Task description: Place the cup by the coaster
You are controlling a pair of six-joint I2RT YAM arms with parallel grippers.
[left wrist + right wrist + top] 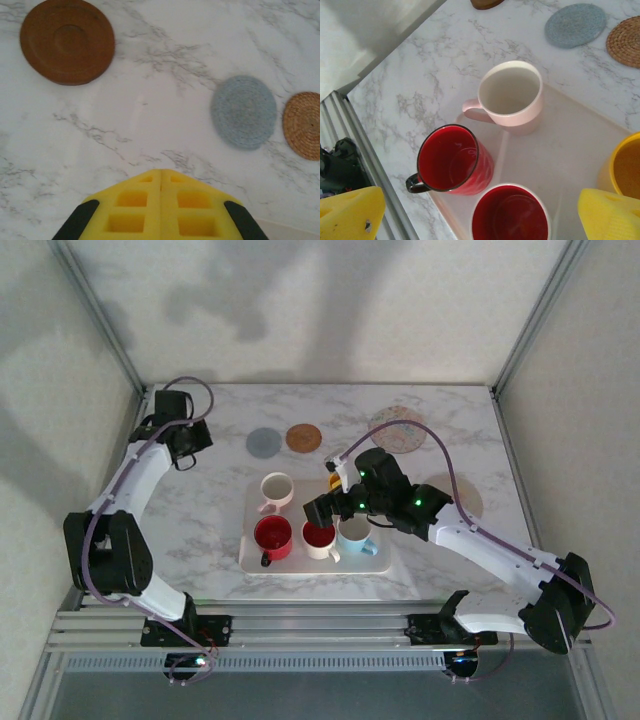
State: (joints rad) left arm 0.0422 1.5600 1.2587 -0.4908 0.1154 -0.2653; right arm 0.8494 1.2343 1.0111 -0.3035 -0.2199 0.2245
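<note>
– Cup [510, 214] with the red inside stands on the tray [570, 150], under the spread right claw [481, 215]. What's the risk?
– Crowding. The red mug [451, 161] is just beside it; closing fingers could knock that over. The left claw [161, 200], pressed together, hangs off the tray near the grey coaster [244, 111].

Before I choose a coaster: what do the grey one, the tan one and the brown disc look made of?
Grey coaster: looks like woven or crocheted yarn, matte; fine concentric ribs, soft edge.
Tan coaster: probably rattan or straw, matte; a coiled weave shows.
Brown disc: hard and smooth, perhaps wood or glazed ceramic; raised rim, faint sheen, no grain visible to settle it.
</note>
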